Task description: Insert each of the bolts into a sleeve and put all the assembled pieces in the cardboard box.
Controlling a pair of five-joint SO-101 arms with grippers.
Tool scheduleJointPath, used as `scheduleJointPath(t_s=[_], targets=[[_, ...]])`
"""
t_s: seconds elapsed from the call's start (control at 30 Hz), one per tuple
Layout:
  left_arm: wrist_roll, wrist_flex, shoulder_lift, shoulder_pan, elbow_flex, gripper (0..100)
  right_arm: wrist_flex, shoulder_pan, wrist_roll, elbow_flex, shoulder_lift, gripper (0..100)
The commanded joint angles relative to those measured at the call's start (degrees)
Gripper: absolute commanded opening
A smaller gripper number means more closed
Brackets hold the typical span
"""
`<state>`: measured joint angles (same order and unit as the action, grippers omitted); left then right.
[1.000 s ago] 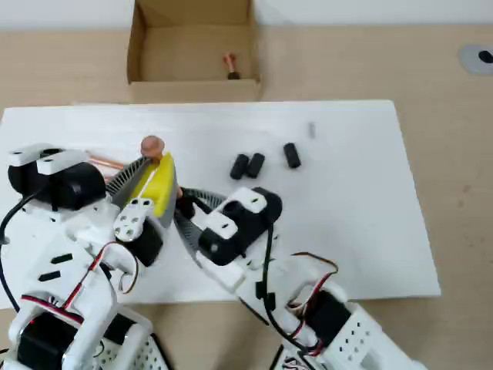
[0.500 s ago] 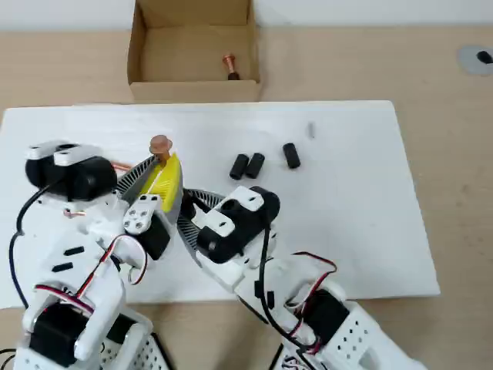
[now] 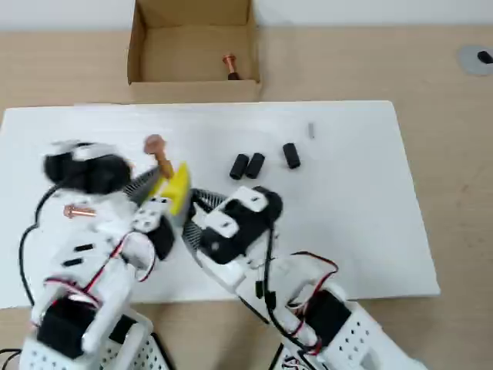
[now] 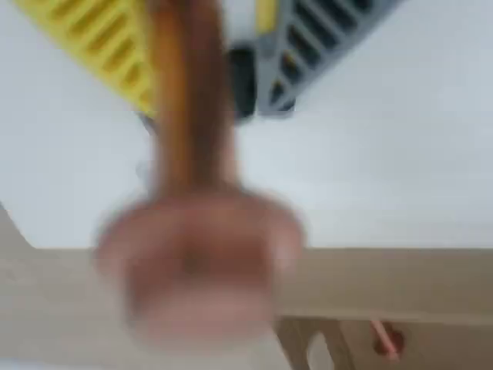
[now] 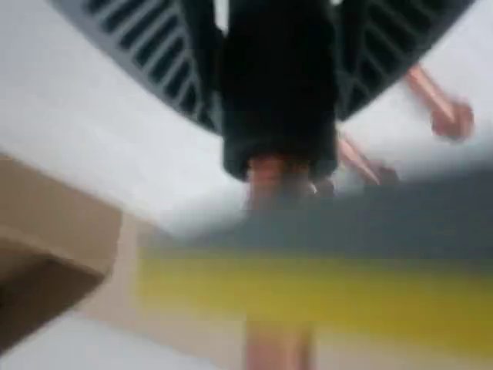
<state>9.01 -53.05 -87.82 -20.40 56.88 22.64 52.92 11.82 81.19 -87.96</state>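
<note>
My left gripper (image 3: 163, 173), with one yellow finger (image 4: 100, 38), is open around a copper bolt (image 3: 158, 155) above the white mat, head pointing towards the box. The bolt's head (image 4: 200, 262) looms close in the left wrist view. My right gripper (image 3: 191, 206) sits just beside it, shut on a black sleeve (image 5: 279, 85). The copper shank (image 5: 266, 173) shows at the sleeve's mouth. The cardboard box (image 3: 140, 54) at the back holds one assembled piece (image 3: 230, 67).
Three loose black sleeves (image 3: 255, 163) lie mid-mat, right of the grippers. A loose bolt (image 3: 77, 210) lies by the left arm, and more bolts (image 5: 439, 104) appear in the right wrist view. The mat's right half (image 3: 362, 216) is bare apart from a small grey object (image 3: 311, 129).
The left arm has swung right, and its gripper has tilted the bolt while drawing back slightly towards the right gripper. A loose bolt at the left has come into sight. The right arm barely moved.
</note>
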Motion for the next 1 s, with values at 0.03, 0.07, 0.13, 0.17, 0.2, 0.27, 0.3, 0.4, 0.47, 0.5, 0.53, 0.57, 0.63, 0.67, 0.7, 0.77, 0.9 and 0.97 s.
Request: scheduleJointPath(t_s=[0.03, 0.07, 0.13, 0.17, 0.2, 0.27, 0.3, 0.4, 0.47, 0.5, 0.53, 0.57, 0.63, 0.67, 0.7, 0.77, 0.9, 0.97], targets=[[-0.4, -3.8, 0.0, -0.4, -6.2, 10, -1.8, 0.4, -0.5, -4.4, -1.2, 0.9], [-0.4, -4.7, 0.0, -0.4, -7.2, 11, -1.8, 0.4, -0.5, -4.4, -1.2, 0.9], [-0.4, -6.6, 0.0, -0.4, -9.1, 13, -1.8, 0.4, -0.5, -4.5, -1.2, 0.9], [-0.4, -7.5, 0.0, -0.4, -10.0, 13, -1.8, 0.4, -0.5, -4.5, -1.2, 0.9], [-0.4, -8.4, 0.0, -0.4, -11.1, 13, -1.8, 0.4, -0.5, -4.5, -1.2, 0.9], [-0.4, -9.9, 0.0, -0.4, -13.2, 13, -1.8, 0.4, -0.5, -4.5, -1.1, 0.9], [-0.4, -10.7, 0.0, -0.4, -14.2, 13, -1.8, 0.4, -0.5, -4.5, -1.0, 0.9], [-0.4, -13.1, 0.1, -0.4, -17.5, 13, -1.8, 0.4, -0.6, -4.6, -1.0, 0.9], [-0.4, -15.2, 0.1, -0.5, -20.0, 13, -1.9, 0.3, -0.6, -4.6, -1.0, 0.9], [-0.4, -16.3, 0.1, -0.5, -21.5, 13, -1.9, 0.3, -0.6, -4.6, -1.0, 0.9], [-0.4, -17.2, 0.1, -0.5, -22.9, 13, -2.1, 0.3, -0.6, -4.6, -0.9, 0.9], [-0.4, -18.3, 0.1, -0.5, -24.6, 14, -3.0, 0.3, -0.6, -4.5, -0.7, 0.9], [-0.4, -20.3, 0.2, -0.5, -28.1, 14, -5.2, 0.2, -0.6, -4.3, -0.7, 0.9], [-0.4, -21.1, 0.6, -0.5, -30.1, 14, -6.2, 0.2, -0.6, -4.3, -0.7, 0.9], [-0.2, -21.9, 1.3, -0.5, -32.4, 14, -7.5, 0.2, -0.7, -4.3, -0.7, 0.9], [0.1, -23.7, 3.6, -0.5, -38.4, 13, -10.0, -0.6, -0.7, -4.2, -0.6, 0.9], [1.8, -29.0, 9.5, -0.4, -51.5, 13, -14.4, -4.3, -0.7, -4.1, -0.6, 0.9], [1.6, -31.1, 12.0, -0.3, -56.4, 13, -14.8, -5.4, -0.7, -4.2, -0.6, 0.9]])
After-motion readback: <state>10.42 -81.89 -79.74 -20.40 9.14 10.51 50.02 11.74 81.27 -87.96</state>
